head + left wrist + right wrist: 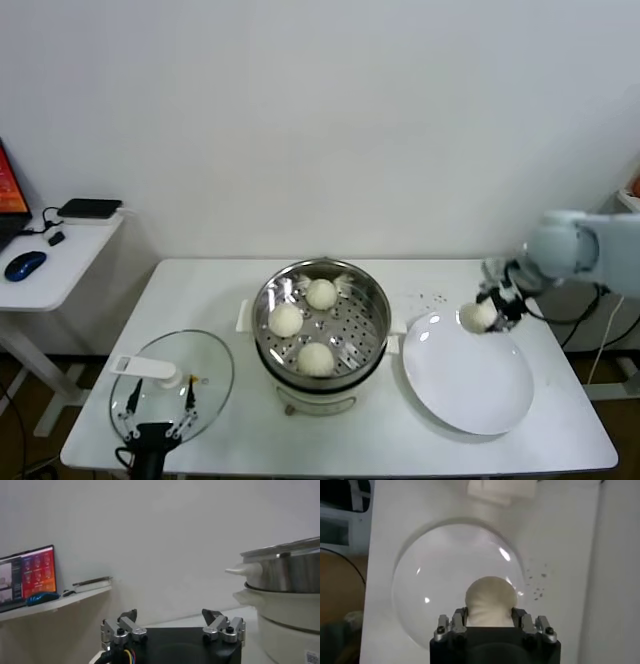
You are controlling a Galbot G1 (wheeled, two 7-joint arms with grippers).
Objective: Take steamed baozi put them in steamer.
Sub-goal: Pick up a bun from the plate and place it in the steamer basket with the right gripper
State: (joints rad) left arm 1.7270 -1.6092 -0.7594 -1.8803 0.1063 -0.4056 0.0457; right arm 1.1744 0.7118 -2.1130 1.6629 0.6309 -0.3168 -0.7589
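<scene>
The right end effector point(484, 314) is clamped on one steamed baozi point(490, 601) above the white plate's point(470, 385) far rim, the steamer point(320, 322) with three more buns lying well to its left, while the left end effector point(158, 405), fingers apart, idles over the glass lid point(215, 375).

Open steamer point(372, 300) top, three baozi point(286, 320) on tray, free room at right side. Bare plate point(470, 385) beneath right gripper point(488, 313). Glass lid point(205, 385) lying left.
</scene>
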